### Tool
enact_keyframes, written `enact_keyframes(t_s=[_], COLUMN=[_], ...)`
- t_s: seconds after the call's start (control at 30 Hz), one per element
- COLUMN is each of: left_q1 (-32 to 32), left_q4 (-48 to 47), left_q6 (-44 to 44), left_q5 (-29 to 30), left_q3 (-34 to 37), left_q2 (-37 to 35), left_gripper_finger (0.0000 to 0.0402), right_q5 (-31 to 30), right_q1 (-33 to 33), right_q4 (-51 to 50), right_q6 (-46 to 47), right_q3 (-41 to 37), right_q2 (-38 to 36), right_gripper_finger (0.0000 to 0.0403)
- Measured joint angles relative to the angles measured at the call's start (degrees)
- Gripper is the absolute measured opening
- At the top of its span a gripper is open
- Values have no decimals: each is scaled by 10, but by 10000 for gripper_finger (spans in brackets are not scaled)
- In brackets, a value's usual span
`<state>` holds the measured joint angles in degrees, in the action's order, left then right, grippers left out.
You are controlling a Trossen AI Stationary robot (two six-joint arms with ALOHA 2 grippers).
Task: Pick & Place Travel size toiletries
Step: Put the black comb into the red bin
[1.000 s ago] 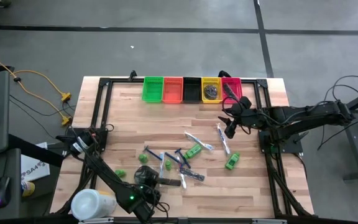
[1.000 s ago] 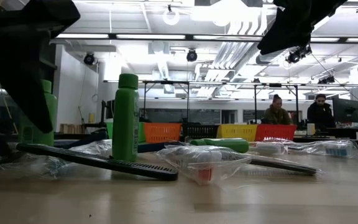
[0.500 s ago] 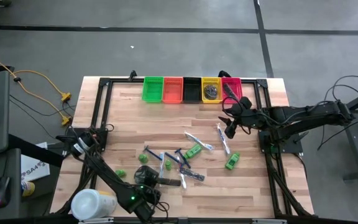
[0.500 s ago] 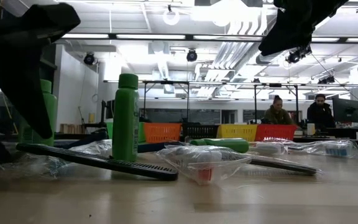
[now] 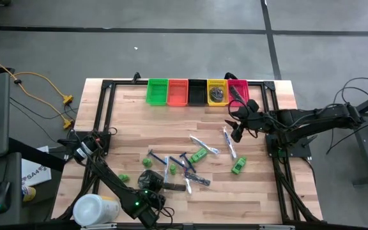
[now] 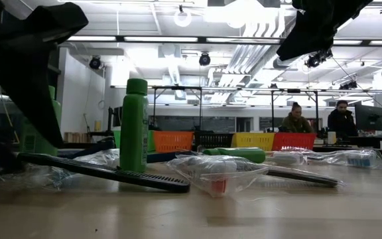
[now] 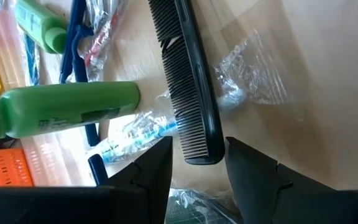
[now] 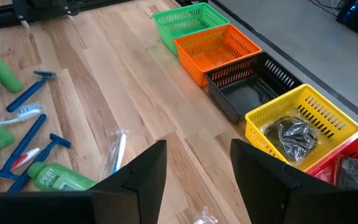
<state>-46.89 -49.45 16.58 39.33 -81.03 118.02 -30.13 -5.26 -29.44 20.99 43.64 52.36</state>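
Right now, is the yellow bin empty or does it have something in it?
Not empty. The yellow bin holds a crumpled dark grey item on its floor, seen in the right wrist view; the black bin beside it looks empty.

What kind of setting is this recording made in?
Probably a robotics lab or open workshop: a framed wooden table on grey concrete floor, people at monitors behind, exposed ceiling lights and ducts.

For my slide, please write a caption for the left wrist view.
Left gripper open above black comb, beside green bottle.

One camera looks straight down on the pale wooden table (image 5: 171,121); another sits level at its edge; both share the upright green plastic bottle (image 6: 135,126).
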Motion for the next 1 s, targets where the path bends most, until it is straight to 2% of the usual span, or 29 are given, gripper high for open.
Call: enact_keyframes(t_s=[0.33,0.67,1.0], left_q1=[0,0,1], left_q4=[0,1,1], left_q6=[-20,-13,-11], left_q5=[3,47,46], left_q3=[-1,-1,0], left_q2=[20,30,30], left_gripper_finger=[143,143,143], right_q5=[0,0,0], right_q1=[0,0,0], right_q4=[0,0,-2], right_q6=[0,0,0], right_q3=[0,0,0], right_q2=[0,0,0], right_gripper_finger=[171,171,171])
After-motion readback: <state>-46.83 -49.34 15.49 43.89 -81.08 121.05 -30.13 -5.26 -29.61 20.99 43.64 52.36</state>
